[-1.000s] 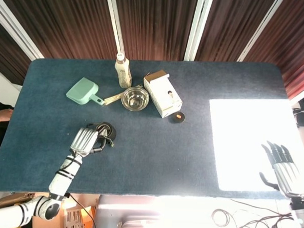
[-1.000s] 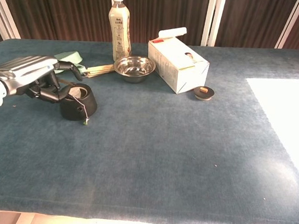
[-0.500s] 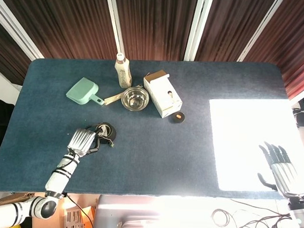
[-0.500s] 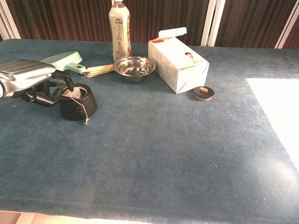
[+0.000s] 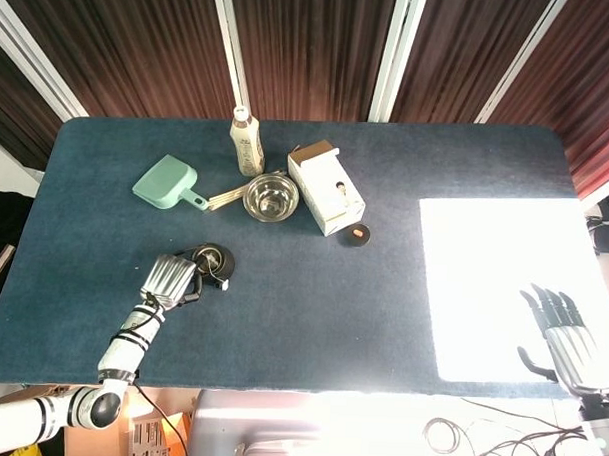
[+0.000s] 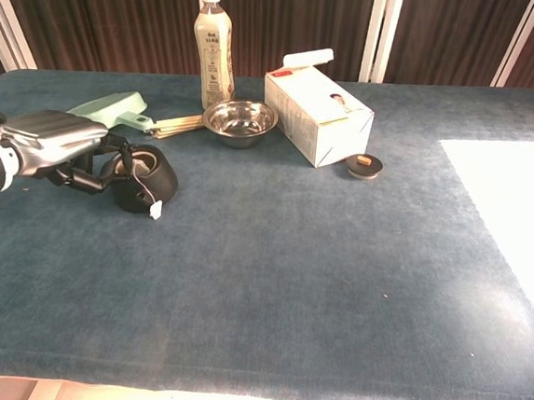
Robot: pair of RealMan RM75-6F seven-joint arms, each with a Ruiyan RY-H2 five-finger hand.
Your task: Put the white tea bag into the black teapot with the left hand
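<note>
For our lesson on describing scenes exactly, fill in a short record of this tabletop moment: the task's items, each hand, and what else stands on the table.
teapot: black teapot on the blue table, left of its middle
tea bag: white tea bag showing in the pot's mouth; its tag hangs outside
left hand: left hand beside the pot, fingers curled at its side
right hand: right hand apart from everything, fingers spread
other items: bottle, steel bowl, white carton, green dustpan
</note>
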